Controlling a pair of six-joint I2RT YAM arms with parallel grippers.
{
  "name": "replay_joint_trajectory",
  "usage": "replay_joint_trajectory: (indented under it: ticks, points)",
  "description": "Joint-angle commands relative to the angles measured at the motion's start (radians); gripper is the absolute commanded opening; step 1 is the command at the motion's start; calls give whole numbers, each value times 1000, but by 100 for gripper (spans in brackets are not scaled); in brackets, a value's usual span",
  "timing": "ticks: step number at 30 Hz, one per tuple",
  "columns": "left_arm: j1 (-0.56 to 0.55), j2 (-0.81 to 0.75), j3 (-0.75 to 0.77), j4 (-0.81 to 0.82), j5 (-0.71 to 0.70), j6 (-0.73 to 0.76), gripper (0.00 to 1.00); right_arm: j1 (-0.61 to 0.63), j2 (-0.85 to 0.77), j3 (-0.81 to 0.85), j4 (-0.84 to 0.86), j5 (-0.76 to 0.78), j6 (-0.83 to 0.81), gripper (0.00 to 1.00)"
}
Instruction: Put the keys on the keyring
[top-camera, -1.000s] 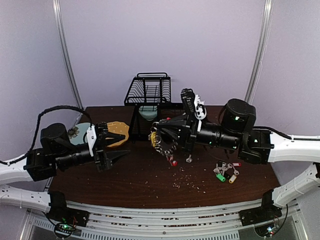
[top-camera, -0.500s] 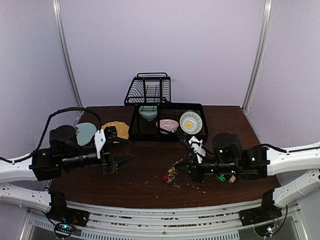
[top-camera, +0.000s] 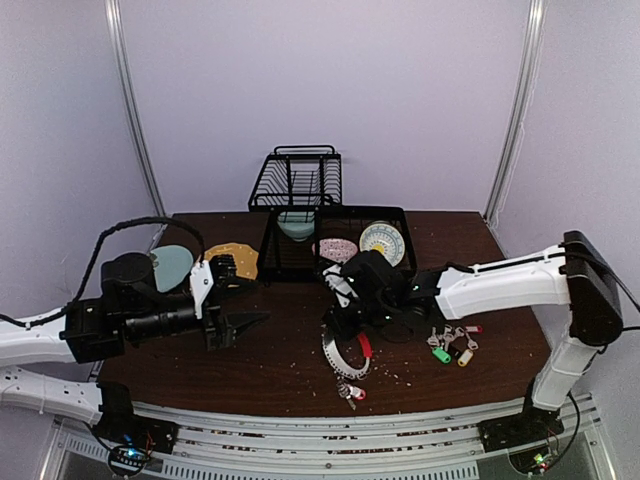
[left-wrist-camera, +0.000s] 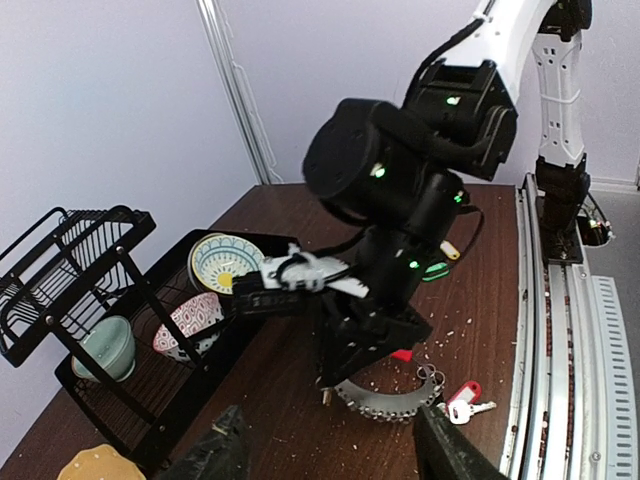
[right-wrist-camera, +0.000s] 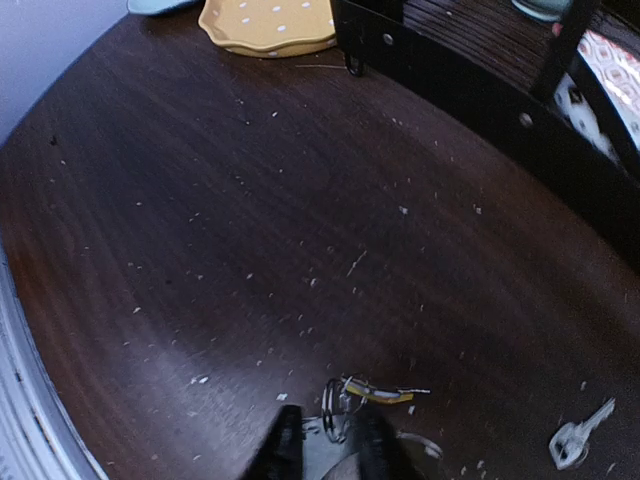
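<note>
Keyring (left-wrist-camera: 385, 404): laid flat just below right gripper (right-wrist-camera: 325, 440), whose grip cannot be told; left gripper (left-wrist-camera: 330, 452), parted and empty, is stationed well apart.

Dark wooden table (top-camera: 280, 360), keyring (top-camera: 364, 346), tagged key bunch (top-camera: 452, 345), dish rack (top-camera: 290, 275), yellow plate (top-camera: 240, 258)

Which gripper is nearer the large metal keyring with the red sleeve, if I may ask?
Right. The right gripper is just above one end of the keyring; the left gripper hovers apart, to its left.
</note>
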Motion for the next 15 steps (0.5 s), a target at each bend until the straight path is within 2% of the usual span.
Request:
replay_joint_trajectory:
  ticks: [1, 2, 5, 9, 12, 15]
  points:
    - [8, -8, -10, 38, -16, 2, 59, -14, 130, 211, -140, 9, -105, 71]
    - [9, -6, -10, 39, -19, 3, 60, -14, 144, 257, -167, 8, -113, 98]
    - [17, -5, -13, 41, -29, 0, 63, -13, 79, 265, -148, 5, -124, 100]
    - [47, 7, -14, 44, -120, -24, 67, -45, -90, 122, -68, -3, -92, 100]
    - [110, 32, -9, 34, -236, -75, 70, -131, -215, 13, -70, -12, -45, 100]
    - [243, 54, 7, -2, -332, -160, 72, -273, -362, -118, -56, 32, 2, 100]
